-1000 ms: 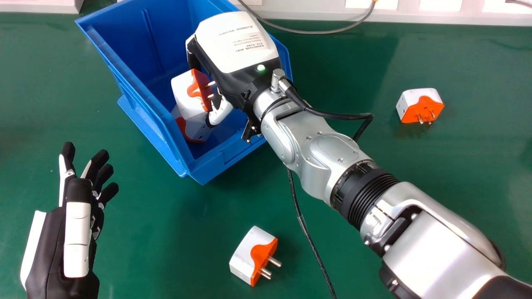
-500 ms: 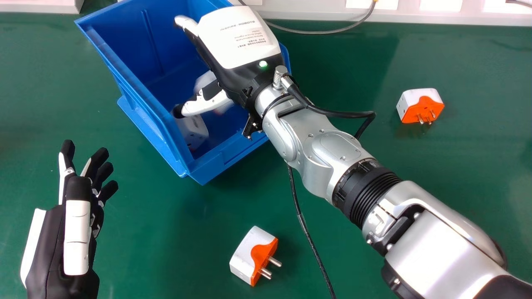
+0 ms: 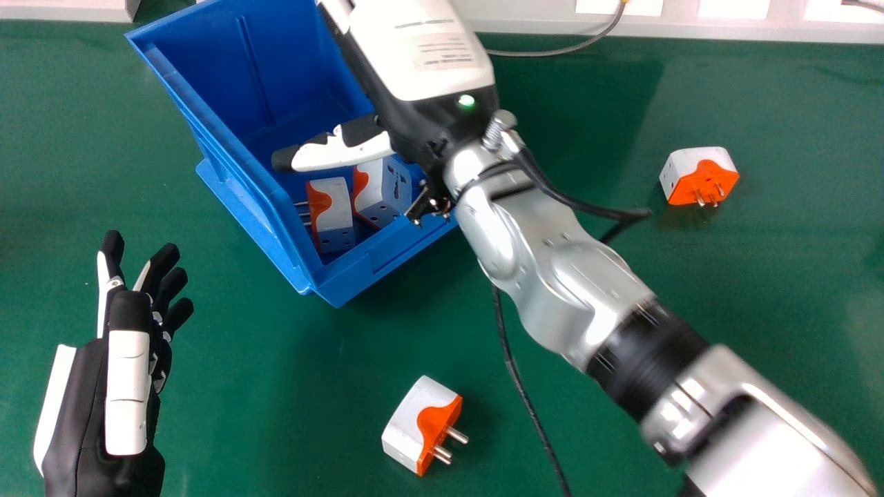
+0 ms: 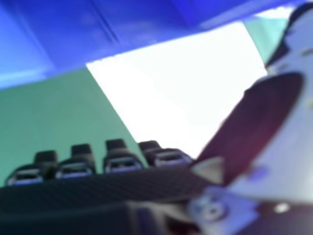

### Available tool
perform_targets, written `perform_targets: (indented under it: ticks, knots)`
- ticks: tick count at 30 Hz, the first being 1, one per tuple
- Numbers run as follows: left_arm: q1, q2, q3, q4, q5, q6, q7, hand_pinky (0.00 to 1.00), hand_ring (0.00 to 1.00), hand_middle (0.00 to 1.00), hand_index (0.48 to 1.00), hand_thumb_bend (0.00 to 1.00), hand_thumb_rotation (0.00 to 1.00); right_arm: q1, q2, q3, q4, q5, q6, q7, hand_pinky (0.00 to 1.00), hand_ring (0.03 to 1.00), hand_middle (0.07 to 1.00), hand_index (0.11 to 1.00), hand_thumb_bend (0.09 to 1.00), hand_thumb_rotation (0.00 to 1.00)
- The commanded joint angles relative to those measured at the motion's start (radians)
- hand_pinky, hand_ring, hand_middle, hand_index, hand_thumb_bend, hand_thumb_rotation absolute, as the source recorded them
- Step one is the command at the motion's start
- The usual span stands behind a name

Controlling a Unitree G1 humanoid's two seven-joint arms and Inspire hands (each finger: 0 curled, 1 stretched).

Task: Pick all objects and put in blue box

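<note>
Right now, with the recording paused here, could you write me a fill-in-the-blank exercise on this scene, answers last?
The number of adapters visible inside the blue box is ____. In the head view, the hand overlapping the box is the robot's ____ one. The adapter near that view's bottom edge is white and ____. It rests on a table whose colour is ____.

Missing words: two; right; orange; green.

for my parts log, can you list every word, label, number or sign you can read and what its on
No text can be read.
Right hand: lines of print on its white back, too blurred to read.
Four plugs: no lettering I can make out.
</note>
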Motion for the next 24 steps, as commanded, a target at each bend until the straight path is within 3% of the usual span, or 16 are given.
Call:
perform_targets:
  ticks: [1, 12, 16, 20, 24]
  knots:
    - [0.015, 0.008, 0.005, -0.033, -0.017, -0.007, -0.008, 0.95, 0.96, 0.96, 1.000, 0.91, 1.00, 0.105, -0.046, -0.035, -0.238, -0.019, 0.010, 0.016, 1.00, 1.000, 1.000, 1.000, 0.632, 0.64]
    - [0.036, 0.004, 0.013, -0.042, -0.036, -0.013, -0.015, 0.95, 0.95, 0.96, 1.000, 0.91, 1.00, 0.505, -0.193, -0.069, -0.716, -0.086, -0.035, 0.047, 1.00, 1.000, 1.000, 1.000, 0.588, 0.64]
    - [0.054, -0.003, 0.010, -0.052, -0.039, -0.017, -0.020, 0.95, 0.96, 0.96, 1.000, 0.91, 1.00, 0.719, -0.245, -0.077, -0.834, -0.083, -0.073, 0.050, 1.00, 1.000, 1.000, 1.000, 0.581, 0.64]
    - [0.062, -0.004, 0.008, -0.052, -0.039, -0.020, -0.021, 0.96, 0.96, 0.96, 1.000, 0.93, 1.00, 0.904, -0.286, -0.076, -0.867, -0.084, -0.135, 0.008, 1.00, 1.000, 1.000, 1.000, 0.570, 0.63]
    - [0.061, -0.004, 0.008, -0.034, -0.040, -0.034, -0.026, 0.96, 0.96, 0.95, 1.000, 0.92, 1.00, 1.012, -0.321, -0.078, -0.844, -0.091, -0.197, -0.014, 1.00, 1.000, 1.000, 1.000, 0.571, 0.63]
